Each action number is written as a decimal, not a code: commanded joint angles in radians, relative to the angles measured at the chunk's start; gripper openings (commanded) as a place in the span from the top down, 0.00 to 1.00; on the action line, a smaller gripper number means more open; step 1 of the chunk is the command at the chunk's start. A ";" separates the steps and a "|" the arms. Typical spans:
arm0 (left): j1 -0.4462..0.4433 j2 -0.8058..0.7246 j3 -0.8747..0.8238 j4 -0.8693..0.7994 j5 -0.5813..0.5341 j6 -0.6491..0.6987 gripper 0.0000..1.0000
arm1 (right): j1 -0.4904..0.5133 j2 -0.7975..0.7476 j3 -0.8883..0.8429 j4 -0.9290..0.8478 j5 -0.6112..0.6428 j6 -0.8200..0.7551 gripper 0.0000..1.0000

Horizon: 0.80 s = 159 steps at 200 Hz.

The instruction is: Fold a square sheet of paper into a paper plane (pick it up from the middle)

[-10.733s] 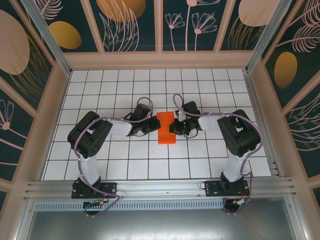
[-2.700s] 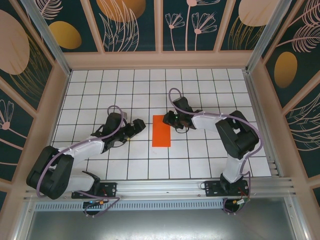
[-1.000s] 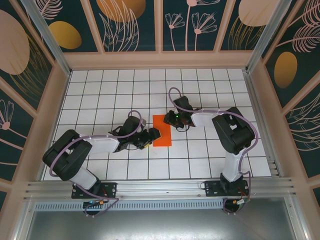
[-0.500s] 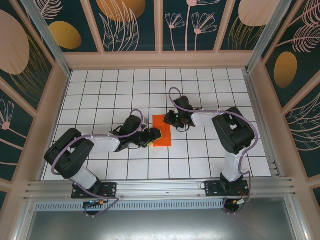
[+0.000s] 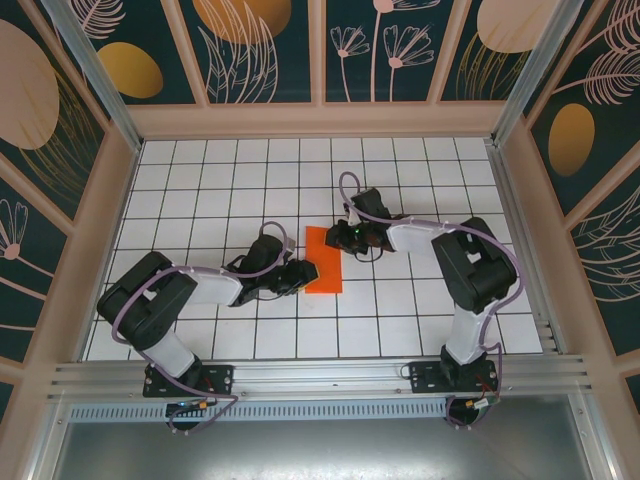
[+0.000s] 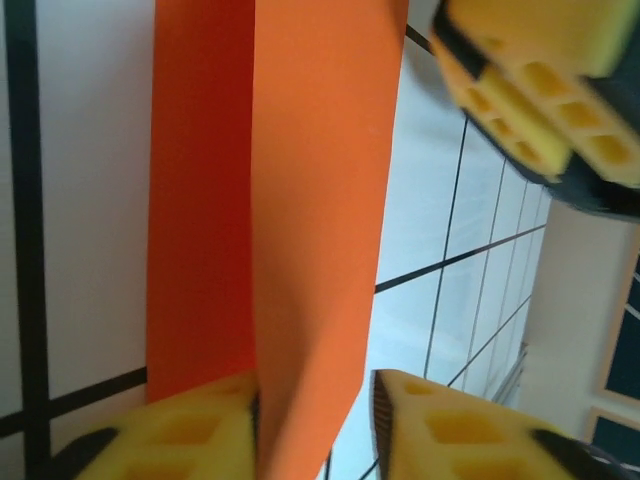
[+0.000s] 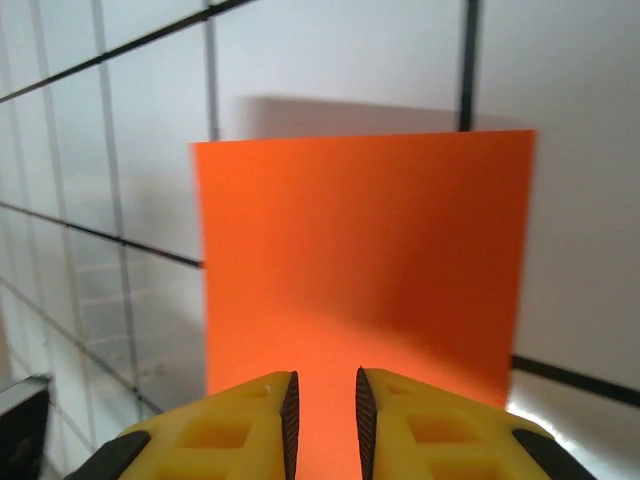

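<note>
The orange-red sheet of paper (image 5: 323, 260) lies folded into a tall rectangle at the table's centre. My left gripper (image 5: 303, 275) is low at its lower left edge. In the left wrist view the paper's upper layer (image 6: 310, 200) rises off the lower one and runs between my open left gripper (image 6: 315, 400), resting against one pad with a gap to the other. My right gripper (image 5: 340, 240) sits at the paper's upper right corner. In the right wrist view this gripper (image 7: 323, 395) hovers over the flat paper (image 7: 360, 260), its jaws a narrow slit apart with nothing in them.
The white grid-tiled table (image 5: 200, 190) is ringed by patterned walls, and a metal rail (image 5: 320, 375) runs along the near edge. A yellow finger of my right gripper (image 6: 540, 90) shows at the top right of the left wrist view.
My left gripper has slid right to the paper's left edge, and the upper layer now stands between its fingers. The right gripper has stayed at the upper right corner, shifting slightly.
</note>
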 commanded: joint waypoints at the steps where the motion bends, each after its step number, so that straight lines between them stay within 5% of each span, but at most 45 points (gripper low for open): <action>1: -0.006 0.022 0.004 0.017 -0.034 -0.020 0.75 | 0.001 -0.082 -0.039 0.022 -0.055 -0.014 0.74; 87: -0.003 -0.072 -0.027 -0.091 -0.112 0.008 0.97 | -0.013 -0.207 -0.197 0.080 -0.035 0.021 0.84; 159: -0.002 -0.061 -0.014 -0.074 -0.089 0.004 0.93 | 0.037 -0.122 -0.257 0.193 -0.076 0.089 0.91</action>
